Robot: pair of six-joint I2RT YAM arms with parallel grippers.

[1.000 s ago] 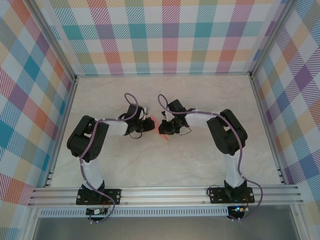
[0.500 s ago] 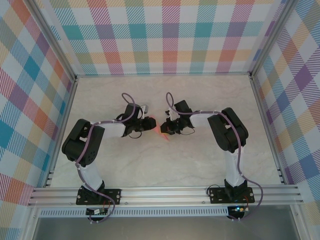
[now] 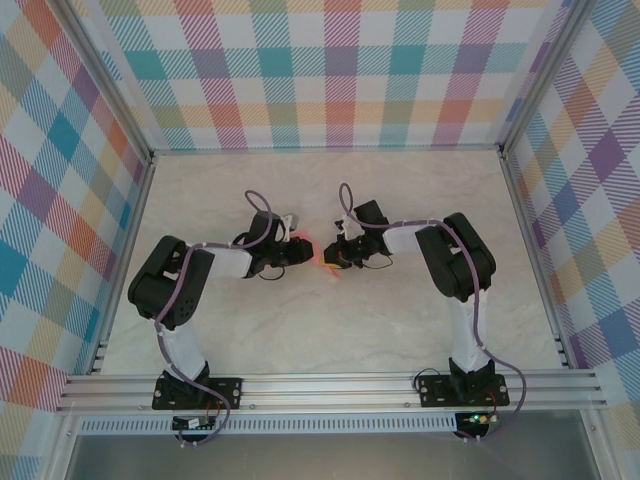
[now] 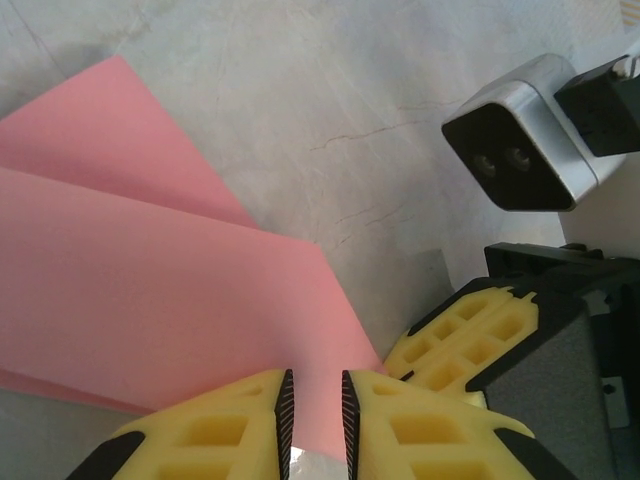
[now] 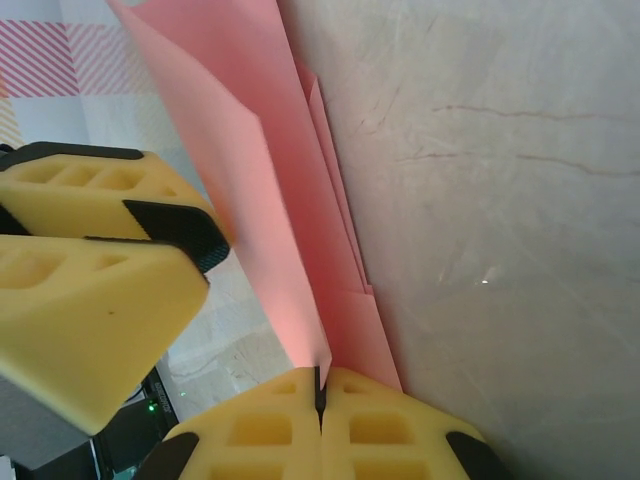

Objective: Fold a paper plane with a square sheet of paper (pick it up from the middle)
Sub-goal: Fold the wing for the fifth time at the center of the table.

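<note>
Right gripper was clamped on the half-folded square sheet of paper on the table while the left gripper sat with jaws a crack apart around its edge, so with only 1 real pinch any tug could've skewed the crease.

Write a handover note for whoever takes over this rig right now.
Right gripper: shut on the square sheet of paper, pinching one edge.
Left gripper: jaws slightly apart at the sheet's edge, not clamped on it.
Sheet: mid-table, between the two grippers, partly standing up.
Done: first folds made; overlapping layers show.
Left: the remaining folds; no pointed dart shape yet.
</note>
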